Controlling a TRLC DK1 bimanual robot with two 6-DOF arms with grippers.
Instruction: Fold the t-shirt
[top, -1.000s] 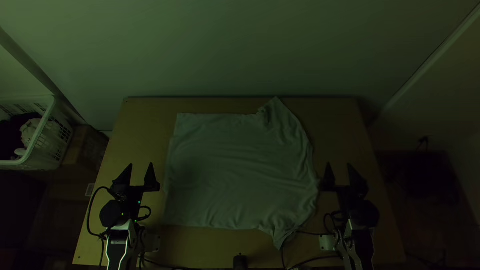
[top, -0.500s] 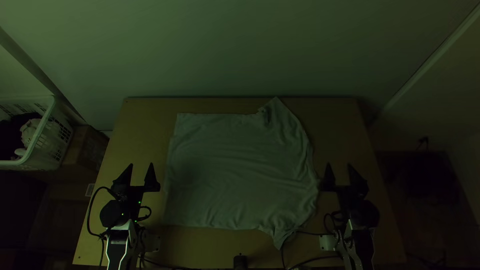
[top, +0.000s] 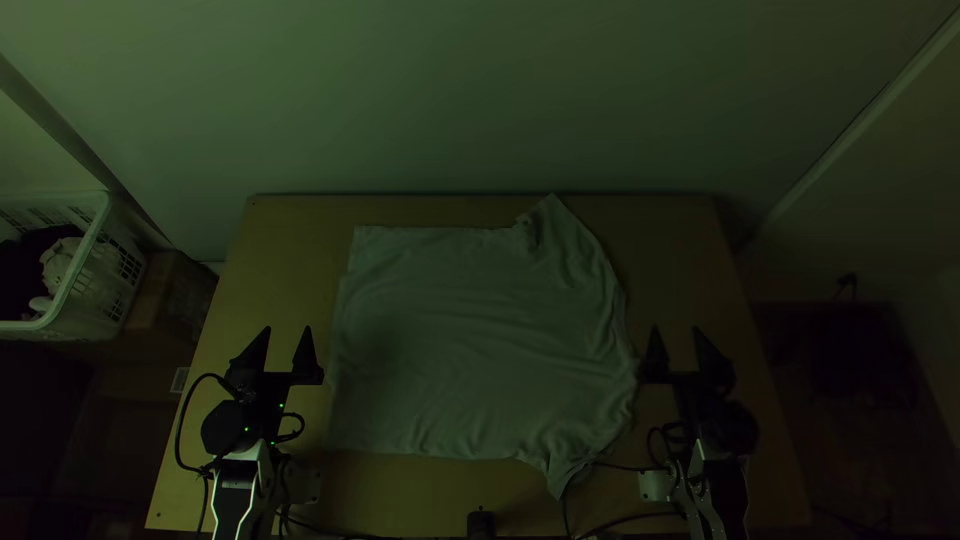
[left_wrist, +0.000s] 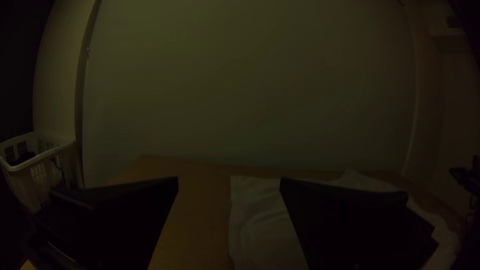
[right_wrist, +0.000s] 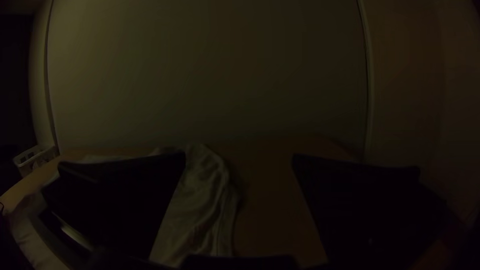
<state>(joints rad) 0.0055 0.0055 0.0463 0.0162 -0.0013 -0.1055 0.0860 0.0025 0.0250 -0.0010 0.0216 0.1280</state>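
From the middle of the T-shirt (top: 470, 340), with 12 o'clock toward the wall (top: 480, 100), a bare lane of table (top: 285, 240) runs down the 9 o'clock side. The left gripper (top: 287, 330) stands in it, fingers apart, with a free run toward its own 12. Another lane lies at 3 o'clock, where the right gripper (top: 676, 328), also spread, stands close against the cloth's edge. The strip at 12 is narrow, and a pointed corner of cloth blocks it at 1, reaching the table's far edge. Toward 5, another corner and a cable (top: 625, 467) clutter the way; at 6, a small black object (top: 480, 524) sits in the near strip.
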